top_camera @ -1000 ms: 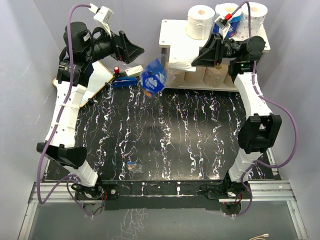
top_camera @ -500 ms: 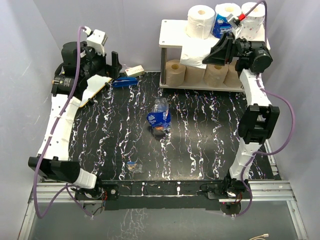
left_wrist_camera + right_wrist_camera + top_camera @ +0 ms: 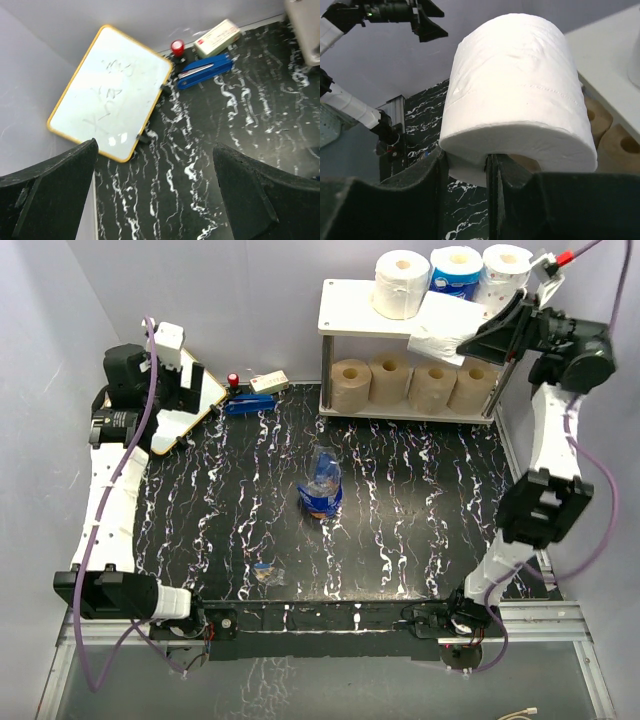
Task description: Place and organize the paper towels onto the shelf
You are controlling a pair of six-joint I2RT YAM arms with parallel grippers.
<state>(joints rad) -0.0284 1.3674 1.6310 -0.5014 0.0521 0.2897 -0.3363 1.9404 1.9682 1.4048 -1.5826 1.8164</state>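
One white paper towel roll [image 3: 438, 326] hangs clamped in the right gripper [image 3: 472, 339] by the shelf [image 3: 345, 310], 1 o'clock; left gripper [image 3: 154, 149] spread wide.

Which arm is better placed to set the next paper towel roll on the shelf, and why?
The right arm: the right gripper is shut on a white paper towel roll at the shelf's top board; the left gripper hangs open and empty by the whiteboard, far from the shelf.
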